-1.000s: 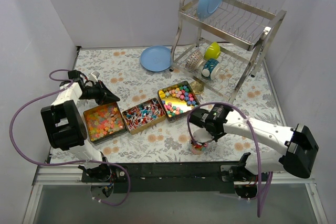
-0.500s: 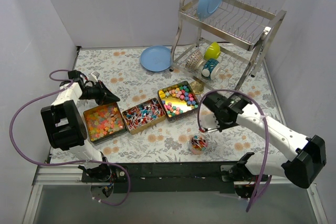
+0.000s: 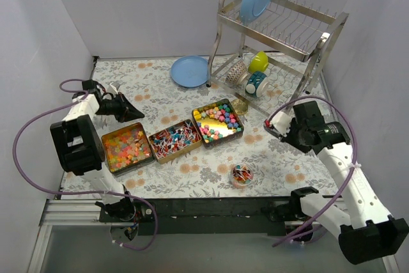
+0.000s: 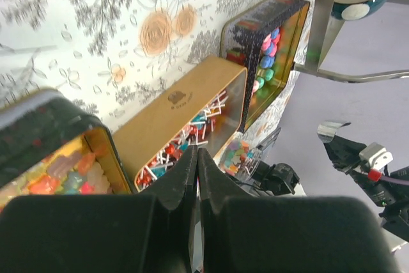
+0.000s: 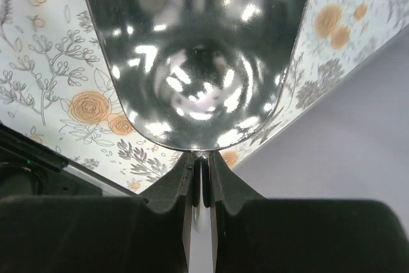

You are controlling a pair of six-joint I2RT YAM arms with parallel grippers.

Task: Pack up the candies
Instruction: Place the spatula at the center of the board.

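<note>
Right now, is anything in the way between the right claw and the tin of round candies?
Nothing visible does. The right gripper, shut on a metal scoop, sits right of the candies; only bare tablecloth lies between.

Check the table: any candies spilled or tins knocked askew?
Nothing stands out. The three tins sit in a row holding their candies, the cup stands upright, and I see no loose candies on the table, though its floral print could hide some.

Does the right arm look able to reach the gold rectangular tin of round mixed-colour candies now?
Probably yes: the right gripper, shut on a shiny metal scoop, hovers right of that tin with bare tablecloth between.
</note>
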